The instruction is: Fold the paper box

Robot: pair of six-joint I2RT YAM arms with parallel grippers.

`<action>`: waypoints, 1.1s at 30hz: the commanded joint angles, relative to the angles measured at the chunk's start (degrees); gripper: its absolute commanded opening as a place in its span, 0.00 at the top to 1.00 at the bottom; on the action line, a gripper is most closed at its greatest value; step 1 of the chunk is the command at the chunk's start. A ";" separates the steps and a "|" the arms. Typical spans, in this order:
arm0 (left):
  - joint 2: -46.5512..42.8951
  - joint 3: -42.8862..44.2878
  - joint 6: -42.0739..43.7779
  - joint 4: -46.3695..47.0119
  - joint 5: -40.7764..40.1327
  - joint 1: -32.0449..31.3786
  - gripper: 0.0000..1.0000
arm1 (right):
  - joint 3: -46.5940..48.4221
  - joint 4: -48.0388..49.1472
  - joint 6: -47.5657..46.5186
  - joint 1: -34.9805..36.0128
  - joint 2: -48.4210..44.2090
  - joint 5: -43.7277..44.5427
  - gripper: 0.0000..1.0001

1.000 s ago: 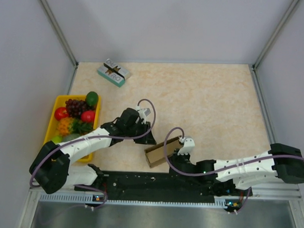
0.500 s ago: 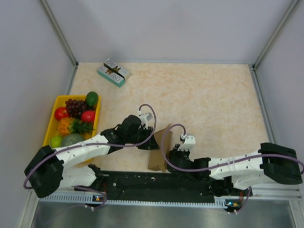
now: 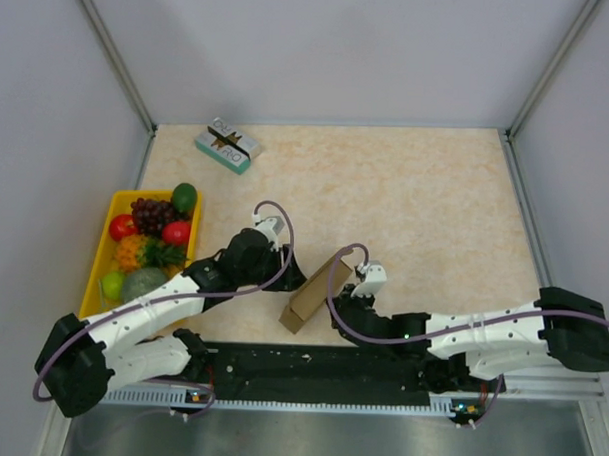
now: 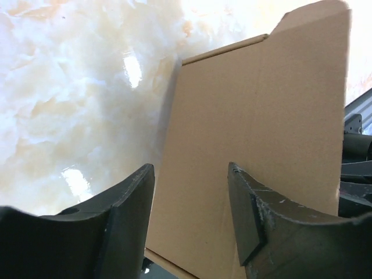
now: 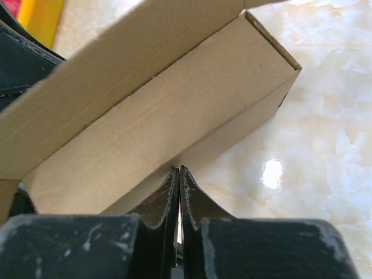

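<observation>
1. The left gripper has its fingers spread wide. The gap between them frames the broad brown panel of the paper box, which stands just ahead of the tips. Whether either pad touches the cardboard cannot be told.
2. The right gripper has its fingers pressed together. Their tips meet right at the lower edge of the box's long side wall. Whether a thin edge is caught between them cannot be told.
3. Just past the right fingertips, that wall rises to a second panel leaning over it, so the box reads as a long, narrow, partly folded shape.
4. From above, the box sits tilted on the table, directly between the two sets of fingers: left gripper on one side, right gripper on the other.
5. Behind the left arm lies a yellow tray of fruit.
6. Well beyond both fingertips, near the far edge, rests a teal-and-white box.
</observation>
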 commanded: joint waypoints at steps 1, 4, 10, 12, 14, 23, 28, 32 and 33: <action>-5.09 0.01 2.01 -2.95 -3.60 0.47 0.40 | -1.18 4.24 0.74 0.08 -4.86 -1.01 1.00; -5.98 0.01 3.33 -3.66 -4.84 1.60 0.36 | -4.17 4.67 0.40 -0.27 -6.54 -2.67 1.00; -1.32 2.47 5.00 -5.40 -2.81 3.72 0.37 | -5.15 2.76 -4.18 -0.80 -8.74 -7.59 1.00; -3.07 2.65 5.09 -6.03 -4.13 3.80 0.37 | -5.24 1.25 -7.59 -0.97 -9.88 -10.31 1.00; -5.35 0.99 5.18 -3.25 -3.88 3.72 0.36 | -4.28 0.81 -11.62 -1.76 -9.45 -17.60 1.00; 11.83 11.68 8.78 -0.23 7.19 4.68 0.50 | 2.40 6.34 -16.75 -0.62 3.20 -29.84 0.99; 23.36 21.88 13.00 -4.89 17.13 5.04 0.58 | 6.97 9.95 -17.19 -1.67 10.05 -24.24 1.00; 29.60 27.42 14.32 -4.28 21.26 5.04 0.62 | 8.82 10.14 -17.02 -2.29 11.82 -17.29 1.00; 30.49 28.31 15.19 -4.19 21.61 5.12 0.62 | 9.43 9.61 -16.84 -2.81 12.26 -15.79 1.00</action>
